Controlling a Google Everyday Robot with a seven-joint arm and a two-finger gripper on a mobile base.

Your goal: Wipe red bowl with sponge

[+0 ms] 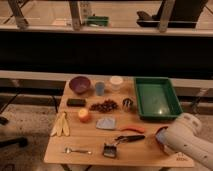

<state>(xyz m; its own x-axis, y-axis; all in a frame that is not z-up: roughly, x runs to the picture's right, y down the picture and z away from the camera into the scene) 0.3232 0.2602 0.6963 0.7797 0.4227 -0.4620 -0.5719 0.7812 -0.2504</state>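
The red bowl (159,137) sits near the table's front right corner. Only its left rim shows, because my white arm (186,140) covers the rest. My gripper (163,136) is at the arm's end, down over the bowl, and the arm hides most of it. The sponge shows at the bowl under the arm's end.
On the wooden table (90,155): a purple bowl (80,84), blue cup (100,88), white cup (116,82), green tray (156,97), black block (76,102), brown pile (104,106), metal cup (128,104), orange (84,115), grey-blue cloth (106,123), bananas (61,125), spoon (76,150), red-handled tool (131,130), brush (112,147).
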